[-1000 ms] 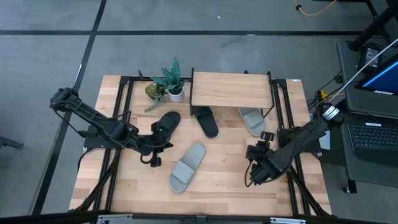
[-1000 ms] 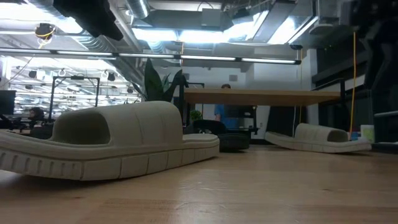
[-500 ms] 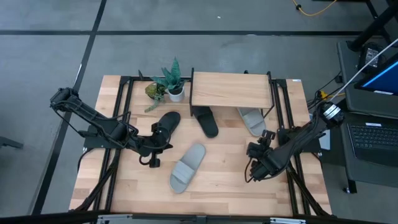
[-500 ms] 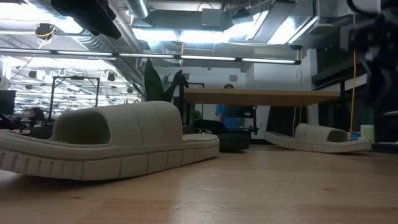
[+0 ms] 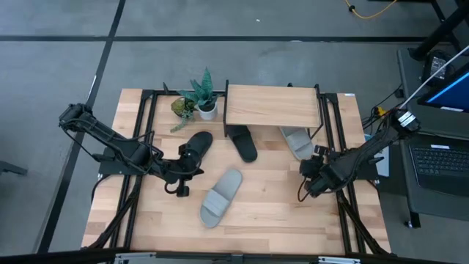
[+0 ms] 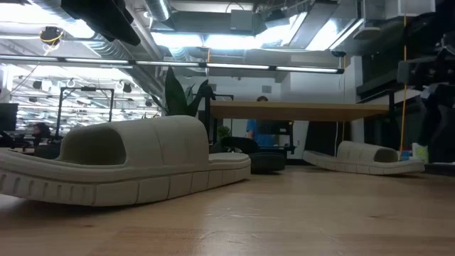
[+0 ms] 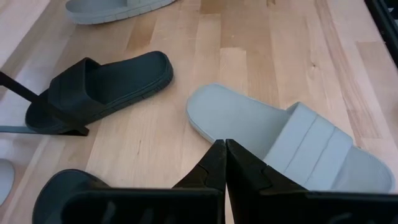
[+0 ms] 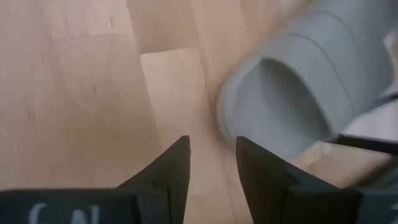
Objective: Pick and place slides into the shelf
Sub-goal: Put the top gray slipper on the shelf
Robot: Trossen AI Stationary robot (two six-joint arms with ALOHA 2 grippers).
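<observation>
The right gripper (image 5: 308, 174) had moved over the last second from a spot lower on the table up toward the light grey slide by the shelf (image 5: 296, 141), so it now stood just beside that slide's near end. The left gripper (image 5: 182, 170) had not shifted; it hung between the black slide on the open table (image 5: 196, 145) and the light grey slide in mid-table (image 5: 220, 196).

In my judgement, the right arm was approaching the slide by the shelf, either to seat it further under or to grip it.

**State of the end effectors**
- Right gripper: fingers slightly parted in the right wrist view, a narrow gap between them, nothing held.
- Left gripper: fingers pressed together in the left wrist view, nothing between them.

**Position of the task's things**
- The low shelf with light wood top board and thin black frame (image 5: 272, 106) stood at the far side of the table, beside a small potted plant (image 5: 202, 97).
- The black slide at the shelf (image 5: 242, 142) lay partly under the front edge of the board.
- The grey slide by the shelf lay likewise, its strap opening (image 8: 292, 96) facing the right gripper, close ahead but not touching.
- Two slides lay out on the open table, not yet placed.
</observation>
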